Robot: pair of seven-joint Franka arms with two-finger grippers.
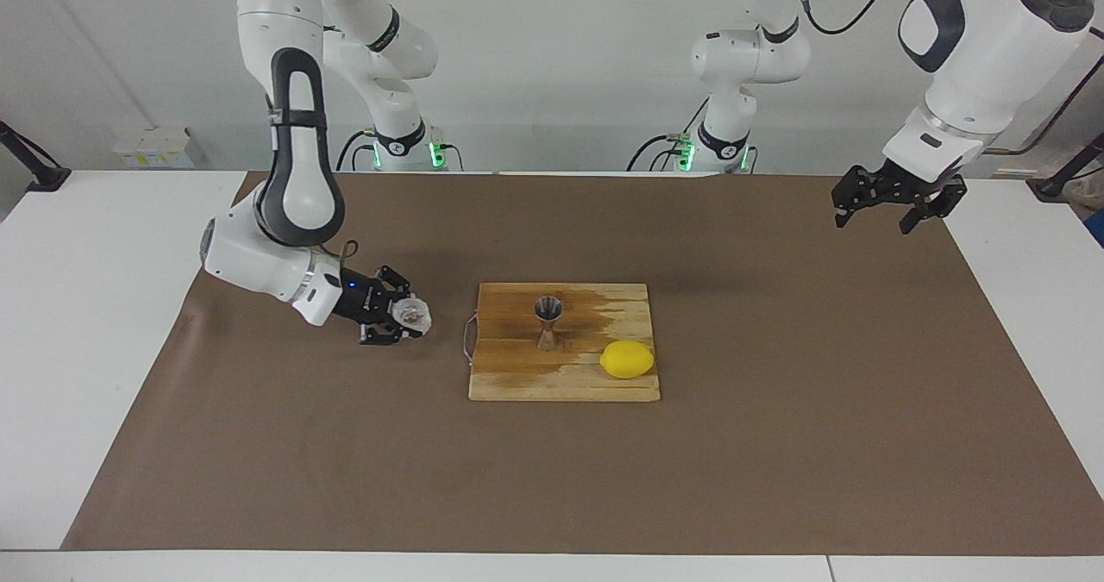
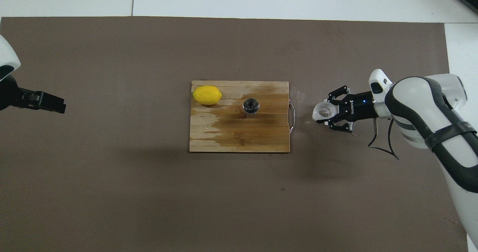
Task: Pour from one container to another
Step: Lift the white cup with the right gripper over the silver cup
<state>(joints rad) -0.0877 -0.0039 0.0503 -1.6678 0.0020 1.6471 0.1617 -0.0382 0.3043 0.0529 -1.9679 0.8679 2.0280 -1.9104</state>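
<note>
Brown paper sheet (image 1: 776, 444) is covering most of a white table (image 1: 78, 323), whose bare margins are showing at both ends and along the edge farthest from the robots. A pale wall is closing the room at the robots' end, with green lights glowing at the two arm bases.

Wooden cutting board (image 1: 517, 375), stained darker over part of its top, is lying at the middle of the sheet, its thin metal handle (image 2: 294, 115) pointing toward the right arm's end.

Steel jigger (image 1: 548, 323) is standing upright on the board, near its centre.

Lemon (image 1: 627, 359) is resting on the board's corner toward the left arm's end, farther from the robots than the jigger.

Right gripper (image 1: 405, 316) is hanging just above the sheet beside the board's handle end, its fingers clenched round the plastic cup (image 1: 412, 313). The cup, with something brownish inside, is sitting mouth-up in that grasp, apart from the board.

Left gripper (image 1: 893, 203) is waiting in the air over the sheet's edge at the left arm's end, its fingers spread and holding nothing.
</note>
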